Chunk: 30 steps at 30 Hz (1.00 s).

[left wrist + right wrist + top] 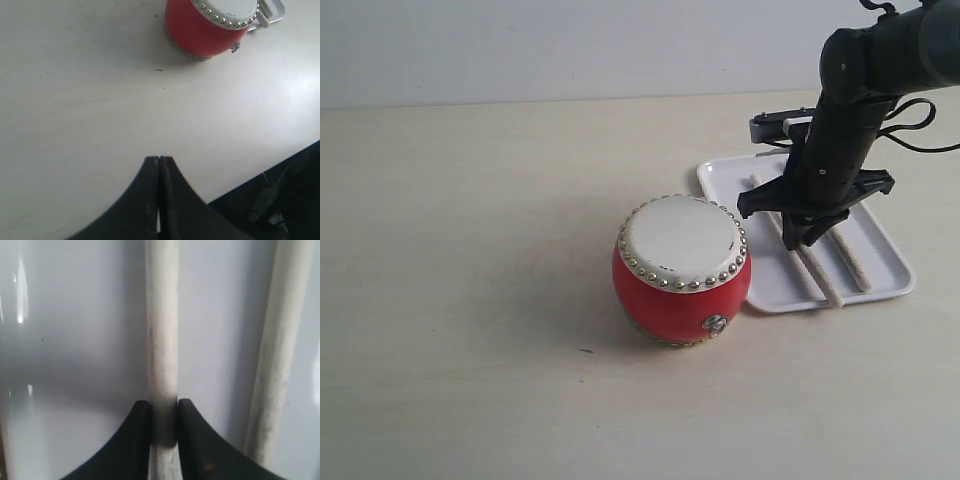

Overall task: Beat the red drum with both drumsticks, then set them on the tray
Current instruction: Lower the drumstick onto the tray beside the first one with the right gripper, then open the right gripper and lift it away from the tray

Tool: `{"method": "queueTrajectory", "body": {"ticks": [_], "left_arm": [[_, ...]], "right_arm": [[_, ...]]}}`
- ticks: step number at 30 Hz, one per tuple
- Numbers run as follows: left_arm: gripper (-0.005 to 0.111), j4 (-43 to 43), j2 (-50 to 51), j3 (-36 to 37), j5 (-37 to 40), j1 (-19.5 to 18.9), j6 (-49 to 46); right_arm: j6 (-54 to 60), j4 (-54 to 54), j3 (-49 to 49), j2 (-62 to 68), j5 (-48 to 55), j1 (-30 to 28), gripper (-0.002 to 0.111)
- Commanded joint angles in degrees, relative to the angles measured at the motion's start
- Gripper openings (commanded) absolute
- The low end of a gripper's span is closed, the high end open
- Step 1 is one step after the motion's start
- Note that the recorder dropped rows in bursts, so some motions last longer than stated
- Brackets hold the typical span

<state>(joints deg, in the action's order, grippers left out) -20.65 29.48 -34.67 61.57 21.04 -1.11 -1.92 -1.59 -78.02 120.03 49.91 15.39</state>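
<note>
I saw a pale beige table filling most of the exterior view, with a plain whitish wall behind it. The light was soft and even. Past the table's edge lay a dark space.

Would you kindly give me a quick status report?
Right gripper closed on drumstick, lying in tray. Left gripper shut, empty. Red drum clear, nothing blocking.

drumsticks partly behind arm, tray too
</note>
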Motion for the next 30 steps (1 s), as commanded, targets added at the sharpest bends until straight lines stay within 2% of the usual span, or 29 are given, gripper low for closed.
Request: {"method": "queueTrajectory", "body": {"ticks": [1,15,17,24,30], "left_arm": [[0.0,-0.68,-0.45,0.02,-0.38,0.06,0.29],[0.0,-0.93,-0.45,0.02,-0.93,0.06,0.16],[0.0,-0.93,-0.45,0.02,-0.93,0.06,0.16],[0.0,-0.93,-0.45,0.02,-0.93,0.06,0.16],[0.0,-0.93,-0.45,0.02,-0.93,0.06,0.16]], "right_arm": [[0.12,0.09,-0.2,-0.33,-0.55,-0.21,0.0],[-2.84,0.04,-4.11,0.38,-1.78,-0.21,0.001],[-2.84,0.04,-4.11,0.38,-1.88,-0.21,0.007],[-2.84,0.04,-4.11,-0.03,-1.55,-0.21,0.035],[-2.84,0.27,-4.11,-5.03,-0.75,-0.21,0.038]]}}
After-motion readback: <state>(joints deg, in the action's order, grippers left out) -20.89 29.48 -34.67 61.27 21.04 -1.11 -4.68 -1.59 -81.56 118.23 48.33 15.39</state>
